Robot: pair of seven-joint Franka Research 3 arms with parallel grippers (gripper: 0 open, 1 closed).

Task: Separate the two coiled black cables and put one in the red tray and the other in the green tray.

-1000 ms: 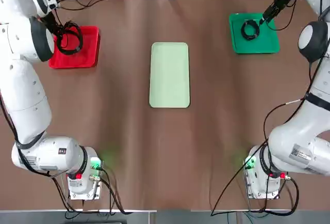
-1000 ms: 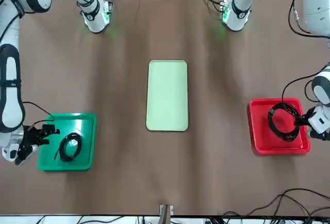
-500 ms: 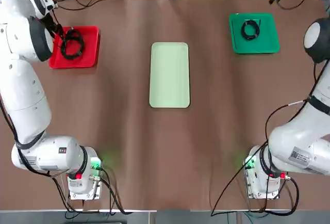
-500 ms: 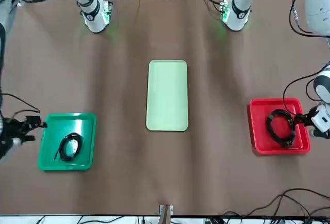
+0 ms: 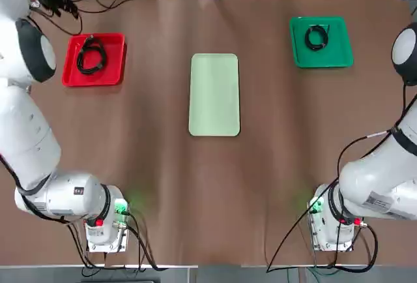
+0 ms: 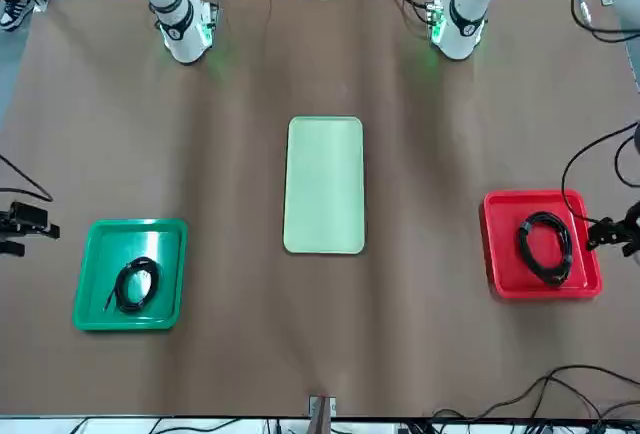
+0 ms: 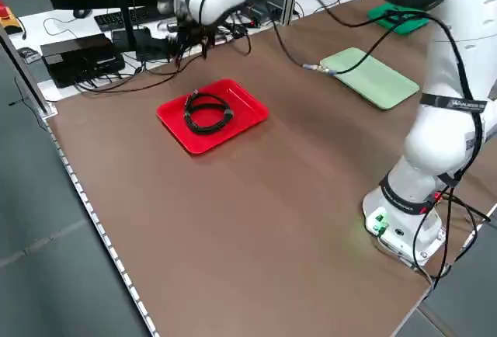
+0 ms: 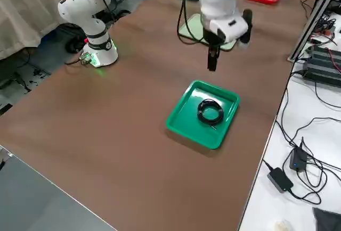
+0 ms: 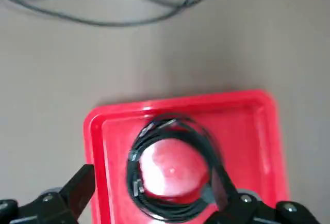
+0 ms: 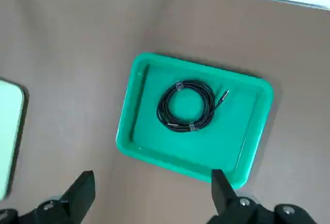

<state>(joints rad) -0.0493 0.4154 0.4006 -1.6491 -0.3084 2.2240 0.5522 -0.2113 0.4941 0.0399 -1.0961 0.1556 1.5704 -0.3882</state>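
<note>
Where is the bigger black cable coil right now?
The larger coiled black cable lies inside the red tray, at the table's far end on the robot's left, well left of the pale mint-green tray.

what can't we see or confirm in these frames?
- Left hand: wrist view's bottom edge cuts off everything but the fingertips.
- Cable plugs in the red tray: too small in the top view.
- Right hand: out of the top view, blurred in the right side view.

Brown table (image 5: 163, 185), red tray (image 5: 114, 74) left, pale green tray (image 5: 214, 94) centre, green tray (image 5: 342, 58) right
</note>
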